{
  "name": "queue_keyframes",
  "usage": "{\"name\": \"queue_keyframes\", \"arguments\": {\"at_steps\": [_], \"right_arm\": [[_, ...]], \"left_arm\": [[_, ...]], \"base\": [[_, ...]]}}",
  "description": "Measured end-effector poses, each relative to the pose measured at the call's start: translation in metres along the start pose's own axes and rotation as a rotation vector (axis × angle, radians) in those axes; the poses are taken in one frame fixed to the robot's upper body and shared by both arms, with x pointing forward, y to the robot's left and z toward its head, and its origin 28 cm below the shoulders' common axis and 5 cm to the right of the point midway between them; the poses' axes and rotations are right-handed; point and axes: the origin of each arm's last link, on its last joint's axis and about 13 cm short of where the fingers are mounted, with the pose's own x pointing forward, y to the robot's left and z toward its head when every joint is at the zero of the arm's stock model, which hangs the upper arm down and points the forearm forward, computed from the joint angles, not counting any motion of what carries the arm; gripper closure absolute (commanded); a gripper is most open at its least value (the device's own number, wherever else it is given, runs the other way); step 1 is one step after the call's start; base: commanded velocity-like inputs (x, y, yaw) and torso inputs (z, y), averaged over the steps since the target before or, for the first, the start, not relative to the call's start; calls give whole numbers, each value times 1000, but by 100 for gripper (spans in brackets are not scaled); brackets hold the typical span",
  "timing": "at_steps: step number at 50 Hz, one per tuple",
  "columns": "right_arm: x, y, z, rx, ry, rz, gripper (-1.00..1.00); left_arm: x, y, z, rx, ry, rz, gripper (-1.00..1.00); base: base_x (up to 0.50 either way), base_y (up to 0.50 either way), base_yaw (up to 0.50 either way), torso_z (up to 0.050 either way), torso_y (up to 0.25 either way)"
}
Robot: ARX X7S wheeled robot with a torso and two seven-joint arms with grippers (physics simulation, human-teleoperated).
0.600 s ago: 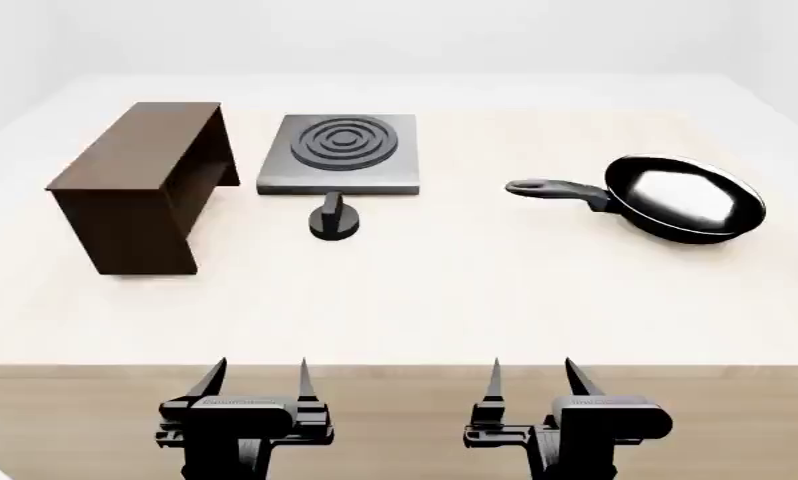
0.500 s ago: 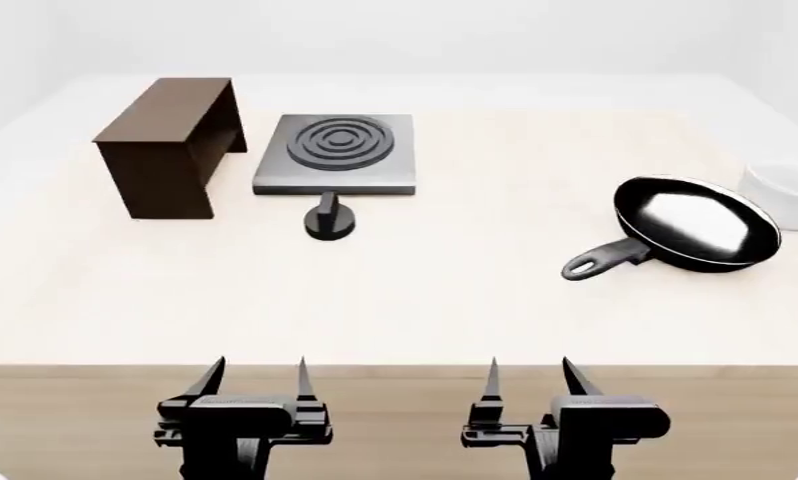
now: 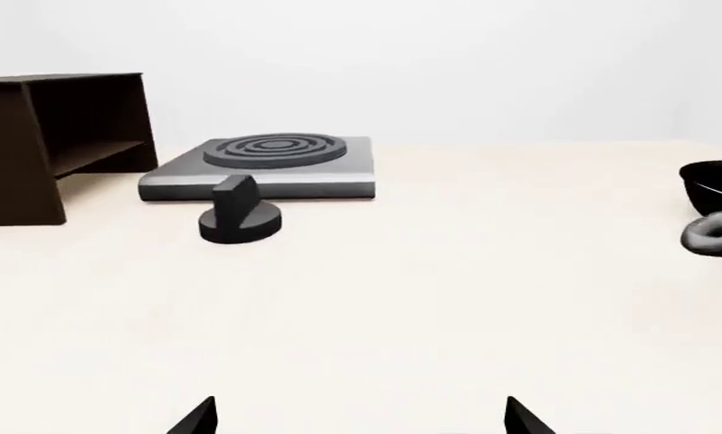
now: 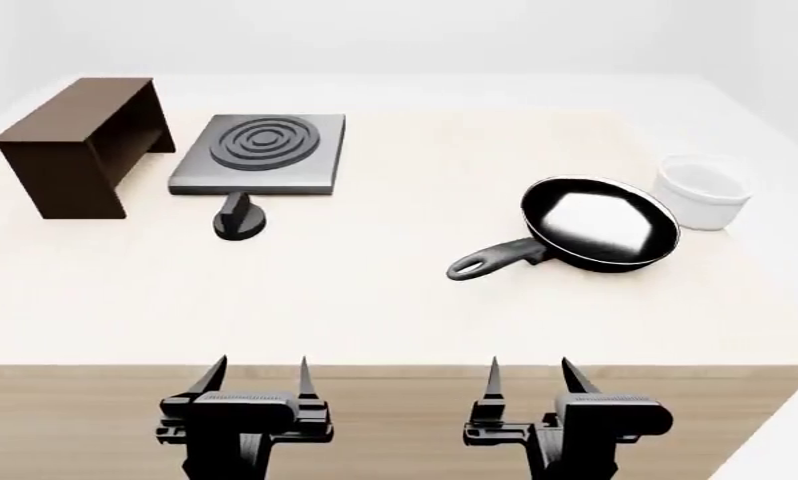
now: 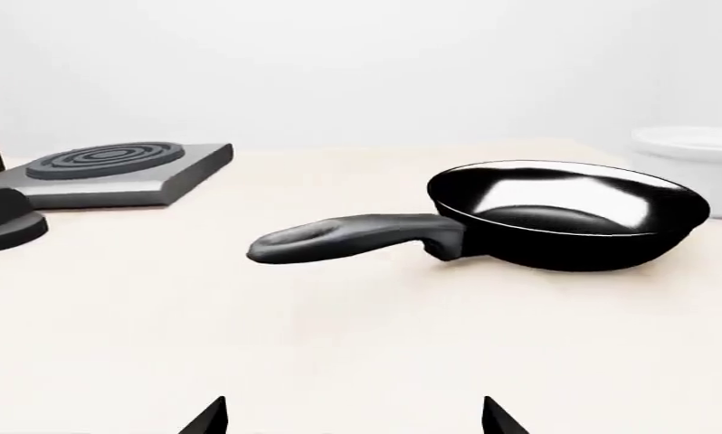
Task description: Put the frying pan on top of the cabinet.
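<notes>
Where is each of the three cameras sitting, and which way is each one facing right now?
Head view: high on the robot, looking forward and down over the table; both open grippers, left gripper and right gripper, show.
Left wrist view: low by the left gripper, facing the cabinet, hob and knob; only fingertips show.
Right wrist view: low by the right gripper, facing the frying pan; fingertips show.
Shared: hob and pan appear in all three.

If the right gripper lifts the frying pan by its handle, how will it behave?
The frying pan looks rigid, so it likely won't flex. Its handle sits far off the bowl, so it would probably droop bowl-first. The glossy surface may be slippery.
</notes>
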Motion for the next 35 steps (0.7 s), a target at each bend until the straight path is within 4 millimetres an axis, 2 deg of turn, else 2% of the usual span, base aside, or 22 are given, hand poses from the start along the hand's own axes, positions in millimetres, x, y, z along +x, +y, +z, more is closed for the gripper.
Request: {"name": "queue_keyframes", "arguments": {"at_steps": [10,16,20,23,29,35], "right_arm": [[0,-1,0,2,5,-4,-100],[1,-2,1,1,12,-13,-100],[7,-5,14,5,10,-18,-100],[15,-7,33,4,-11,-27,-100],[24,-10,60,-12,-56,-37,-100],[27,-11,72,-19,-74,-41,-100]], "left_arm": [[0,-1,-1,6,3,-1,-100],[2,-2,1,-1,11,-7,-100],[9,-1,15,-4,13,-11,-100],[20,1,35,9,-2,-11,-100],[31,1,64,32,-36,-17,-100],[36,1,76,49,-47,-20,-100]], "base": [[0,-495,0,0,0],[0,-18,0,0,0],[0,0,0,0,0],[0,0,0,0,0],[500,0,0,0,0],[500,0,0,0,0]]}}
